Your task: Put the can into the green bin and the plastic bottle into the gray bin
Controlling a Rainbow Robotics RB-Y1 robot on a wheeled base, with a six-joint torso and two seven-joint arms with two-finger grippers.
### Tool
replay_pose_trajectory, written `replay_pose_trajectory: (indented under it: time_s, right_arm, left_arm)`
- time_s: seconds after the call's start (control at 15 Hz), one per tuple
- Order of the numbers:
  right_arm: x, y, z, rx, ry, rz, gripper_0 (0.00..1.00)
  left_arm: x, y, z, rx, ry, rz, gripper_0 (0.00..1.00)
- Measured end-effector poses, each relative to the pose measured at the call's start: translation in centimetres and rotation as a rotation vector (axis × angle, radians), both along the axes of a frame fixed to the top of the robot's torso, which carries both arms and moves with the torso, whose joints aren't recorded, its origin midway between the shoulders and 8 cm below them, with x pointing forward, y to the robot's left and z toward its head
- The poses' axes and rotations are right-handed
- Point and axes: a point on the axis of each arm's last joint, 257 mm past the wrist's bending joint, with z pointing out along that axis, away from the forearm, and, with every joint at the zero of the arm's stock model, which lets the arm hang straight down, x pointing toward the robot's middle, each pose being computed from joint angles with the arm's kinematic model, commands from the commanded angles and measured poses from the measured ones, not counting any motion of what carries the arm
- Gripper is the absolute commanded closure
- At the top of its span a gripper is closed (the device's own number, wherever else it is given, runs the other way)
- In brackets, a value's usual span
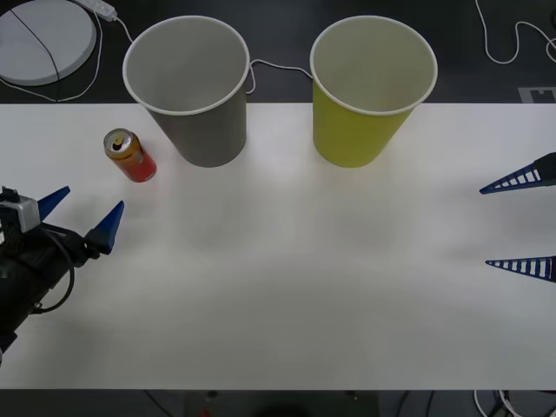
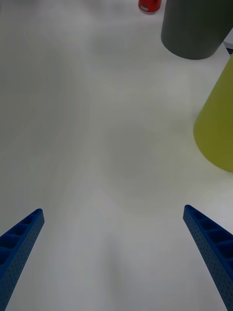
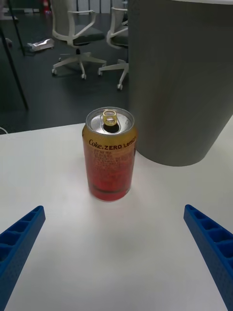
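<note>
The small red can (image 1: 130,155) with its gold top stands upright on the white table, left of the gray bin (image 1: 193,90). The green bin (image 1: 369,90) stands to the right of the gray one, both at the table's far edge. My left gripper (image 1: 85,212) is open at the left, a short way in front of the can. In the left wrist view the can (image 3: 110,154) stands centred ahead of the open blue fingers (image 3: 19,239), beside the gray bin (image 3: 180,82). My right gripper (image 1: 521,223) waits open at the right edge. The plastic bottle is out of view.
The white table (image 1: 287,278) stretches wide and bare between the arms. Behind it, on the dark floor, lie a round white disc (image 1: 43,39) and white cables (image 1: 508,43). Office chairs (image 3: 80,34) stand beyond the table's edge.
</note>
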Motion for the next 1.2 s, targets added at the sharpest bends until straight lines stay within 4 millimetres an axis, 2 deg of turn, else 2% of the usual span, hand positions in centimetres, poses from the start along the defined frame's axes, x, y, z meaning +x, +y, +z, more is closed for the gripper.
replay_pose_trajectory:
  time_s: [0.53, 1.2]
  right_arm:
    - [0.0, 0.0, 0.0, 0.0, 0.0, 0.0, 0.0]
    - [0.0, 0.0, 0.0, 0.0, 0.0, 0.0, 0.0]
  left_arm:
    - [3.8, -0.4, -2.1, 0.015, -0.058, 0.032, 0.0]
    - [8.5, -0.8, -2.5, 0.02, -0.087, 0.094, 0.0]
